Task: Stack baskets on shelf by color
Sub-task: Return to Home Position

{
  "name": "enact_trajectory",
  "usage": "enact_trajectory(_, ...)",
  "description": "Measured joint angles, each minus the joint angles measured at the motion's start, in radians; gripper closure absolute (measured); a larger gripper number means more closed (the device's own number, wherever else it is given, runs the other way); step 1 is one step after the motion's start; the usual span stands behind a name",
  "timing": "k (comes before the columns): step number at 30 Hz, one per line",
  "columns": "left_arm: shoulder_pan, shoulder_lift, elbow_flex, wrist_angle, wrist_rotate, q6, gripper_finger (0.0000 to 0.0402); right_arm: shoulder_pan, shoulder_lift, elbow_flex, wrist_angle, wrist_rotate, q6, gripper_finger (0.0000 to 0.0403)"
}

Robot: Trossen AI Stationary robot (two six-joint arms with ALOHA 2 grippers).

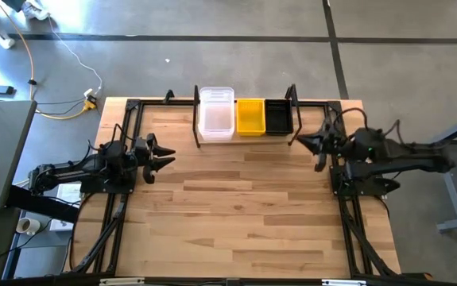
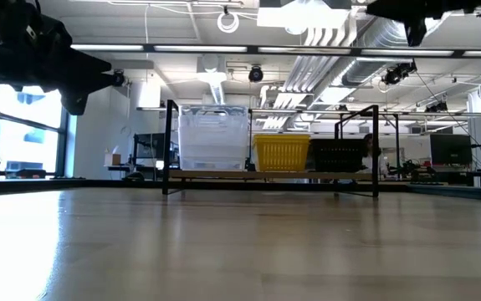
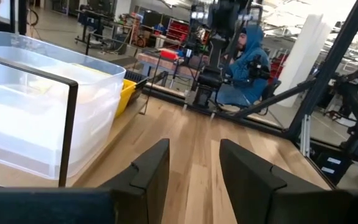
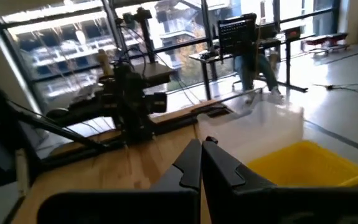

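Baskets went untouched: left gripper hovered with fingers apart, right gripper pinched closed on nothing. Between them, on the shelf, stood clear, yellow and black stacks, seemingly light and stiff, best gripped by a rim.

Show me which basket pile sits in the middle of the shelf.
The yellow pile, between the clear pile and the black pile.

A light-wood shelf with black rod ends carries upright baskets in a row, from my left to my right: stacked clear baskets, yellow baskets, black baskets.
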Motion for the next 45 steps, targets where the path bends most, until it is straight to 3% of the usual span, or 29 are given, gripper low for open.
enact_trajectory(6,0.000,0.000,0.000,0.000,0.000,0.000,0.0271,0.000,-0.139,-0.236,0.203,-0.169,0.025,0.0402)
enact_trajectory(21,0.000,0.000,0.001,0.000,0.000,0.000,0.0271,-0.001,-0.458,-0.544,0.271,-0.205,0.105,0.0402)
enact_trajectory(32,0.000,0.000,0.001,0.002,0.003,0.000,0.0270,-0.001,-0.443,-0.556,0.163,-0.198,0.180,0.0402)
enact_trajectory(36,0.000,0.000,0.001,0.002,0.001,0.000,0.0270,-0.001,-0.440,-0.556,0.164,-0.198,0.254,0.0402)
enact_trajectory(45,0.000,0.000,0.001,0.002,0.001,0.000,0.0270,-0.001,-0.439,-0.556,0.164,-0.202,0.261,0.0402)
